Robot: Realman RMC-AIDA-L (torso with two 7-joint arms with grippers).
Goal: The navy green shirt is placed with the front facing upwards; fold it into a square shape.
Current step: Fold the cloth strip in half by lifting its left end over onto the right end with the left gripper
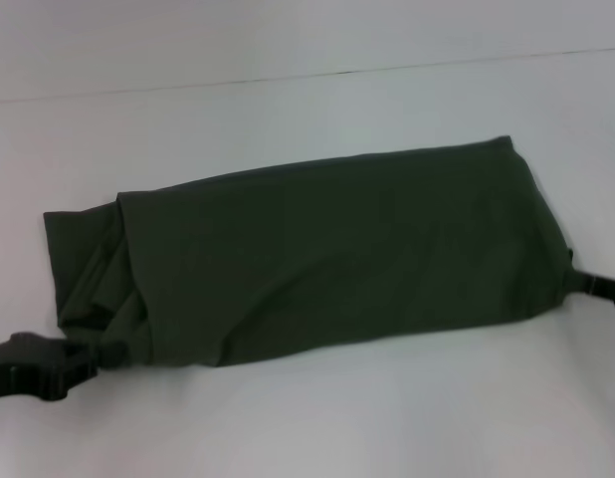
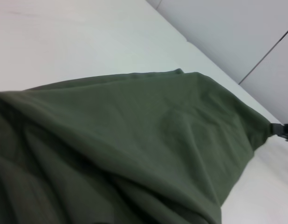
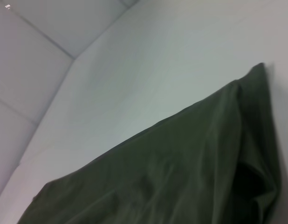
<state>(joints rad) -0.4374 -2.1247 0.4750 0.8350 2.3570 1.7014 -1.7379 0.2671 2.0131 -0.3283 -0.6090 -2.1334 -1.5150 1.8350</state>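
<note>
Both grippers, left gripper (image 1: 97, 357) and right gripper (image 1: 578, 283), are pinching the navy green shirt (image 1: 317, 259) at opposite near corners, jaws closed on cloth, apparently keeping the folded strip taut for the next fold.

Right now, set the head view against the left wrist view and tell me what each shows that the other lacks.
Only the head view shows the left gripper, at the near left corner of the navy green shirt, and the shirt's whole long folded band with bunched cloth at its left end. Of the two, only the left wrist view shows a close sweep of the cloth's folds and grey panels beyond the table edge. Both show the plain green shirt on the white table and the right gripper at its right end.
</note>
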